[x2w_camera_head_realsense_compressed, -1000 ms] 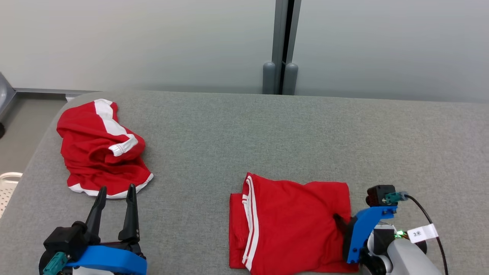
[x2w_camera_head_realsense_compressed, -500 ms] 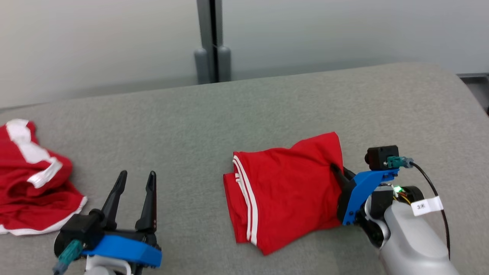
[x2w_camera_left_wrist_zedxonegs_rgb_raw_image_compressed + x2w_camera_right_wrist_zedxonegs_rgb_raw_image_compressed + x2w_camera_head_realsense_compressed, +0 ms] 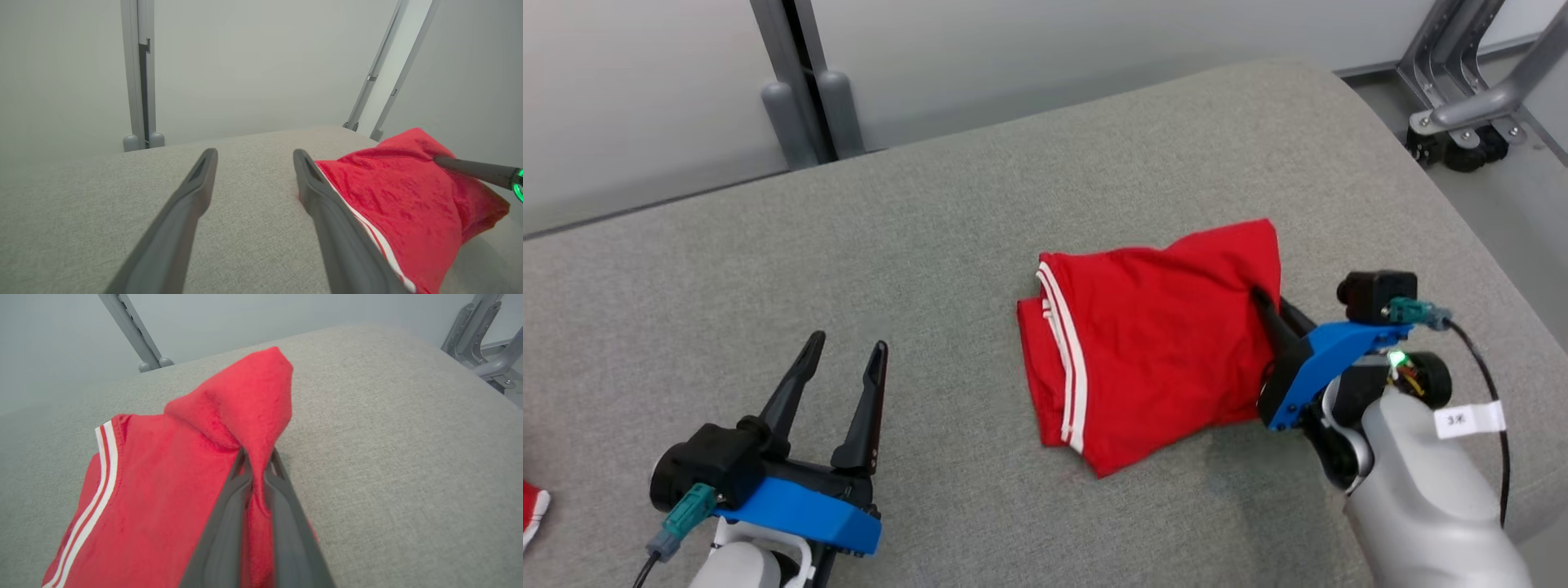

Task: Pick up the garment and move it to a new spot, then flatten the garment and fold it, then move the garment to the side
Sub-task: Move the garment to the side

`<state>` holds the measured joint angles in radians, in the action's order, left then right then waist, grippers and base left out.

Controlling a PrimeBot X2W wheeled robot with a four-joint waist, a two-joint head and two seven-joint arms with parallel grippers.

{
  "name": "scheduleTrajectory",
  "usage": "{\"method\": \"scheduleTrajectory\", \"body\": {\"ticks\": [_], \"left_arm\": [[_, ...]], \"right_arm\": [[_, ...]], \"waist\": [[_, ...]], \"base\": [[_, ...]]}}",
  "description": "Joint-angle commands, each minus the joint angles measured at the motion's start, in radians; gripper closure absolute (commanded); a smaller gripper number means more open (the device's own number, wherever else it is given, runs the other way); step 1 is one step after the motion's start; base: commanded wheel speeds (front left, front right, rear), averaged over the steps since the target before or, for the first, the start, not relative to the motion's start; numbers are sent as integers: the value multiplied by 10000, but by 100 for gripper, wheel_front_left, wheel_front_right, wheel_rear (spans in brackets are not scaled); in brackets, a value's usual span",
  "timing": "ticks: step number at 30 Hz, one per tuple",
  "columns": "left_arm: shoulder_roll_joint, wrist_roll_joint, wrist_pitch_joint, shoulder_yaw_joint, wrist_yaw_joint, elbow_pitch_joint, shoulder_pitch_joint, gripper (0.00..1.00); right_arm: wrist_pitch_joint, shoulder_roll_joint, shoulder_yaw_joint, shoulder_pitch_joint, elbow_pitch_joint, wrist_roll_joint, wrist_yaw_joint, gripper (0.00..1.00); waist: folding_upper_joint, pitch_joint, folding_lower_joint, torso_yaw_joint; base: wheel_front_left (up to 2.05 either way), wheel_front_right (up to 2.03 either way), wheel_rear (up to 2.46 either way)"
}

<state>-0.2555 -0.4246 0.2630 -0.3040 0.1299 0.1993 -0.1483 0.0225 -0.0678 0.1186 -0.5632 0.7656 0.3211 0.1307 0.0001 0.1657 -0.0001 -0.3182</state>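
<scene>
I am pinching the garment point(image 3: 1152, 343) with my right gripper point(image 3: 1258, 296), whose two dark fingers are closing almost together on a fold of red cloth at the garment's right edge. Seen along those fingers point(image 3: 229, 506), the fabric is running down between them and bunching above their tips into a soft peak. The garment is lying on the grey table point(image 3: 1013, 204), to the right of the grey post point(image 3: 796, 90) and nearer to me than it. It is red and folded into a rough rectangle. Twin white stripes are running down the edge that faces the post, a second layer is peeking out beside them, and one near corner is drooping to a point. The cloth is looking matte and lightly creased.

My left gripper point(image 3: 849, 343) is hovering over the table almost straight in front of the post, nearer to me. Its fingers are standing wide apart and holding nothing. From its wrist, the striped edge of the garment point(image 3: 400, 192) is showing just beyond the right finger point(image 3: 327, 212).
</scene>
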Motion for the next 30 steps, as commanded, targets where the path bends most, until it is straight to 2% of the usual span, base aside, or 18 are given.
{"method": "scheduleTrajectory", "body": {"ticks": [1,9,14,24,25,26,30], "left_arm": [[-223,-66,20,-25,17,-47,-205,0],[-1087,-338,20,-17,17,-343,-673,0],[-1483,-492,20,-6,17,-515,-880,0],[-1793,-636,20,144,17,-682,-957,0],[-1795,-655,20,150,17,-678,-971,0],[-1793,-666,20,149,17,-669,-989,0],[-1688,-702,20,162,17,-573,-1011,0]], "right_arm": [[-166,-166,-82,-454,-89,-28,1,100],[-591,-429,-741,-2102,394,-361,1,100],[-681,-637,-1800,-3050,779,-1063,-1,100],[-248,-94,-4033,-3534,768,-3167,-1,99],[-135,-31,-4186,-3523,752,-3364,-1,53],[-100,27,-4283,-3536,691,-3497,-1,0],[-241,128,-4296,-3353,391,-3941,-1,0]], "waist": [[-1,308,1,22],[-1,1703,1,168],[-1,2273,1,217],[-1,2657,1,208],[-1,2666,1,211],[-1,2669,1,218],[-1,2454,1,283]], "base": [[0,0,0],[0,0,0],[0,0,0],[0,0,0],[0,0,0],[0,0,0],[0,0,0]]}}
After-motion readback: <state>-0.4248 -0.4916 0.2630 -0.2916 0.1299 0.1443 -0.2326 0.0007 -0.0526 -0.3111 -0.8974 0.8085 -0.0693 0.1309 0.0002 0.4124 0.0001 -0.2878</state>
